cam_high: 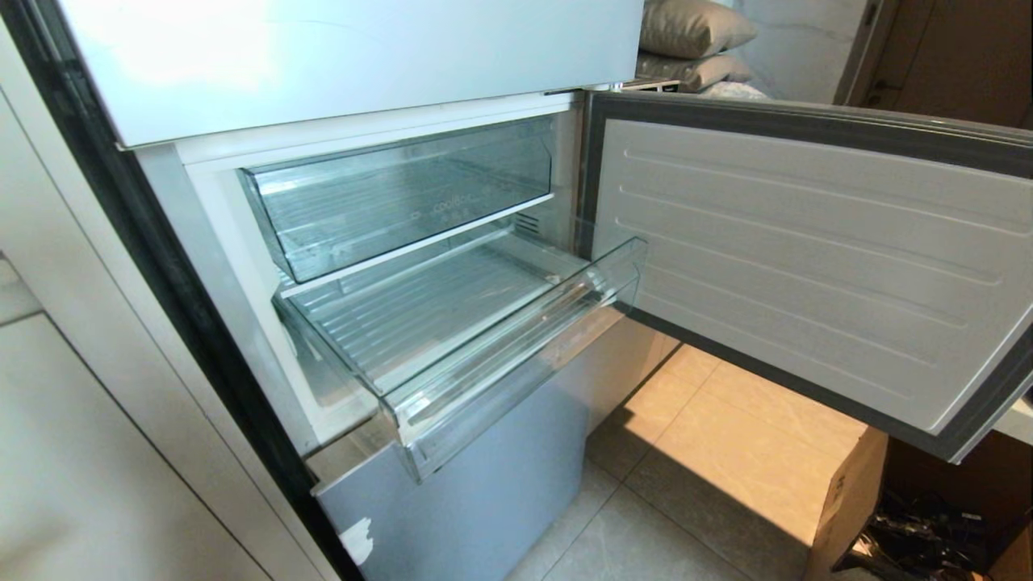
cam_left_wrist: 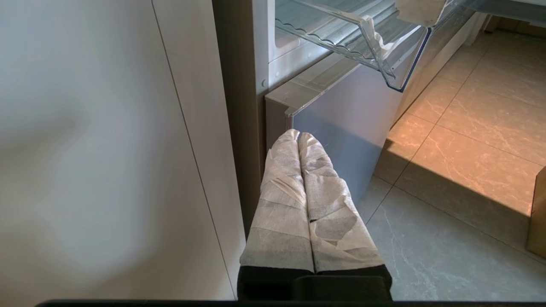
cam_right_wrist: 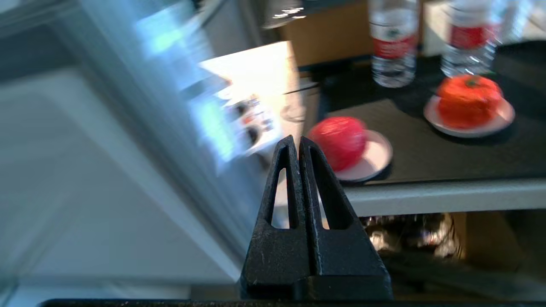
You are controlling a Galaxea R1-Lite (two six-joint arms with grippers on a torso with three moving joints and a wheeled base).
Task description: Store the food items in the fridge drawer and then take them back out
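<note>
The right claw (cam_right_wrist: pixel 298 143) is pressed together on nothing, aimed at the apple (cam_right_wrist: pixel 339 140) on its saucer; the fuzzy fruit (cam_right_wrist: pixel 468 100) sits beyond, stem up; both are round, no long axis. Closed, it could knock the apple rolling off. The drawer (cam_high: pixel 516 323) juts out toward the room, empty; the left claw (cam_left_wrist: pixel 297 136) hangs together, idle.

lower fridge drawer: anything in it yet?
Empty. The fridge drawer is pulled out and its ribbed floor is bare.
</note>
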